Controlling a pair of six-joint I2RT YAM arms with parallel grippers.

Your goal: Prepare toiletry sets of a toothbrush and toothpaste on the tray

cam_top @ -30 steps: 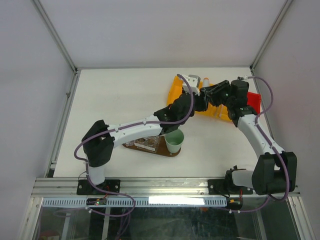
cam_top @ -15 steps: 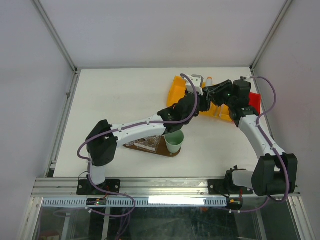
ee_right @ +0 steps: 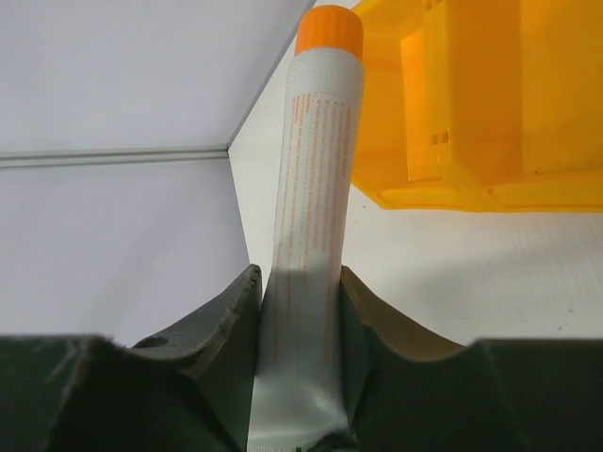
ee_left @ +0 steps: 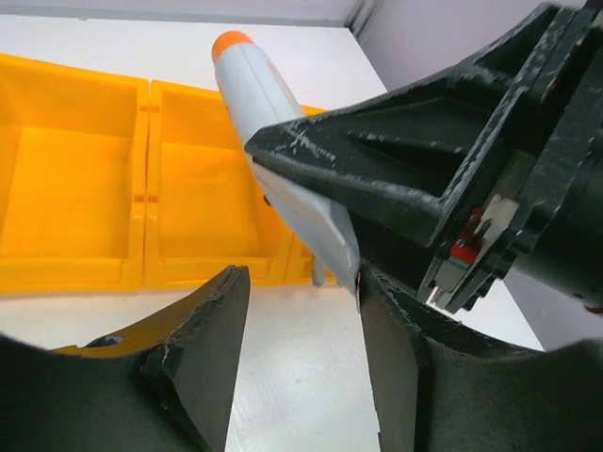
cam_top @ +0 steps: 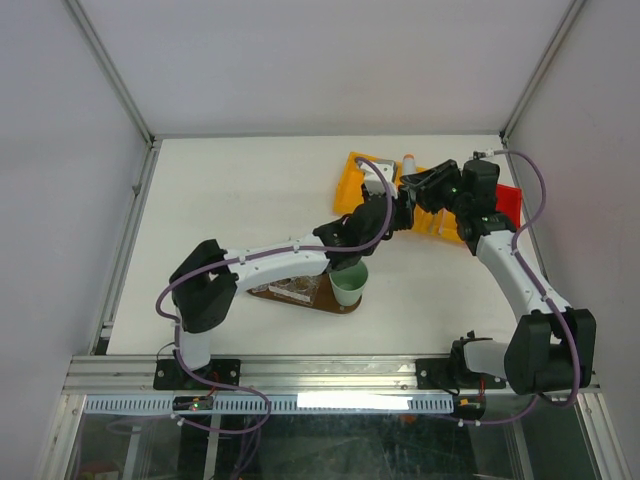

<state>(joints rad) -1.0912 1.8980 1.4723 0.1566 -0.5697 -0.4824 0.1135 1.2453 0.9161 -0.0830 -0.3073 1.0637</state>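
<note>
Tube (ee_right: 316, 188), seemingly light, soft-walled and slick, aloft near bin (ee_left: 75, 188) at 1 o'clock of worktop (cam_top: 250, 190), clamped by right gripper (ee_right: 297, 275) near crimped tail; left gripper (ee_left: 300, 278) agape, empty, beside that tail; best pinched gently mid-body.

We count one orange-capped tube (ee_right: 316, 188), several yellow bins (cam_top: 352, 180), one mint-green cup (cam_top: 349, 287), one brown tray (cam_top: 258, 292) and one red item (cam_top: 509, 203) at right.
</note>
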